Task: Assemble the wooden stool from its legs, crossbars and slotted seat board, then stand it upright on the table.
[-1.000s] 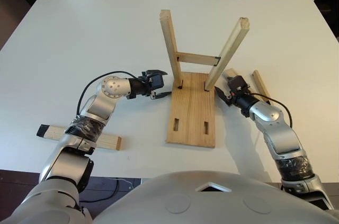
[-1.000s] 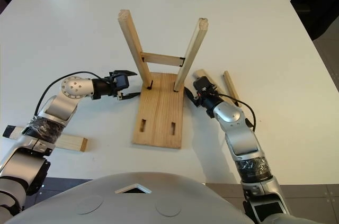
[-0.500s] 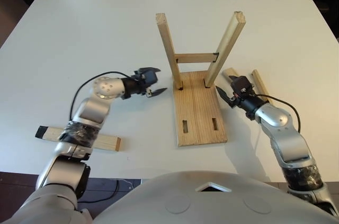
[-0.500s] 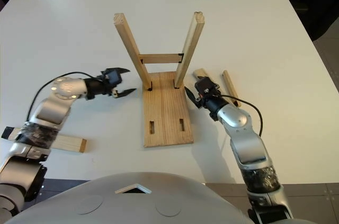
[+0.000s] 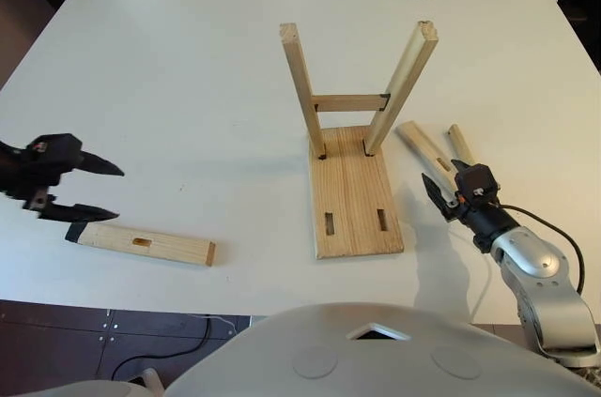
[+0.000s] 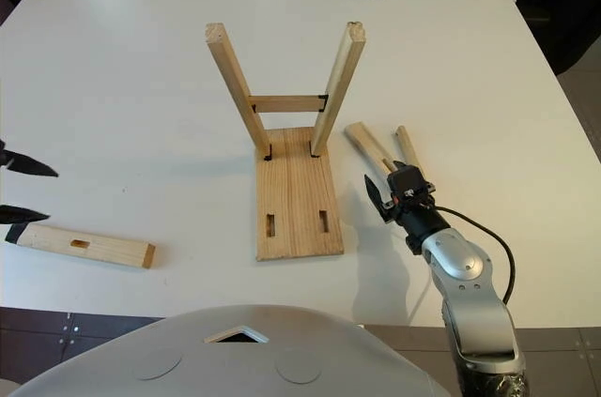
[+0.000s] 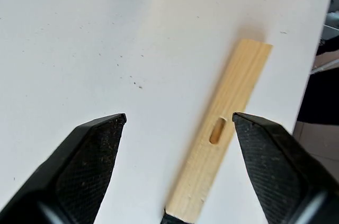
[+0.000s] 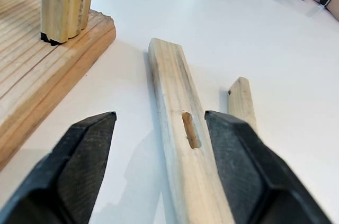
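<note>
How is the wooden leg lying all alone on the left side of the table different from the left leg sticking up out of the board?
The loose leg lies flat on the table; the standing leg sticks up from a slot in the seat board. The loose leg's side slot is empty; the standing leg has a crossbar plugged into its side. The loose leg touches no other part; the standing leg is joined to two. Both are pale, square-cut wooden sticks.
</note>
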Available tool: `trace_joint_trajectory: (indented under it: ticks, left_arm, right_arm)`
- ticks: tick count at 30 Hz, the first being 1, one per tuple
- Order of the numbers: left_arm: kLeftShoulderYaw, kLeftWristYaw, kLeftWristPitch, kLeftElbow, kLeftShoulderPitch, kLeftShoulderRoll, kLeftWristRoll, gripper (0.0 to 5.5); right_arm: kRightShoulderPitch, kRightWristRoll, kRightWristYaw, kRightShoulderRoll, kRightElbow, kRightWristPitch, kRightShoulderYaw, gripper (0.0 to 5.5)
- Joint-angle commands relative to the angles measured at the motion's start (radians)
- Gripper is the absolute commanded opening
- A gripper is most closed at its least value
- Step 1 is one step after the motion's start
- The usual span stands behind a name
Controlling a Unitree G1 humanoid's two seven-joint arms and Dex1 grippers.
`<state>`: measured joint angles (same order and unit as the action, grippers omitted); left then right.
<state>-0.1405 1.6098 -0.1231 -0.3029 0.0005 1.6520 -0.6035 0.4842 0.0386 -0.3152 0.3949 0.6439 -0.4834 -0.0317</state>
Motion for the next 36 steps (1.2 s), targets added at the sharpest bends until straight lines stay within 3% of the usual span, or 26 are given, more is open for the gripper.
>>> trace_joint_trajectory:
  ticks: [1,7,11,17,28,33,36]
  left_arm:
    - [-0.124,0.005,-0.152,-0.008,0.129,0.216,-0.123,3.74]
    - [-0.258,0.005,-0.403,-0.095,0.298,0.263,-0.059,3.74]
    - [-0.288,0.005,-0.445,-0.164,0.254,0.131,0.075,3.74]
    - [-0.319,0.004,-0.354,-0.182,0.093,-0.076,0.121,3.74]
    - [-0.244,-0.076,-0.307,-0.280,-0.244,-0.428,0.397,3.74]
    - [-0.177,-0.097,-0.259,-0.220,-0.301,-0.498,0.410,3.74]
    - [-0.132,-0.048,-0.166,-0.080,-0.253,-0.483,0.335,3.74]
  right_arm:
    - [0.048,-0.010,0.034,-0.029,0.037,-0.002,-0.005,3.09]
    - [0.045,-0.028,0.057,-0.055,0.031,0.001,0.017,3.09]
    - [0.031,-0.030,0.054,-0.050,0.024,0.000,0.018,3.09]
    - [0.006,-0.025,0.043,-0.038,0.020,-0.013,0.000,3.09]
    - [-0.054,-0.046,0.013,-0.011,-0.013,-0.037,0.034,3.09]
    - [-0.067,-0.053,0.000,-0.001,-0.022,-0.044,0.054,3.09]
    - [-0.075,-0.052,-0.006,0.004,-0.026,-0.048,0.054,3.09]
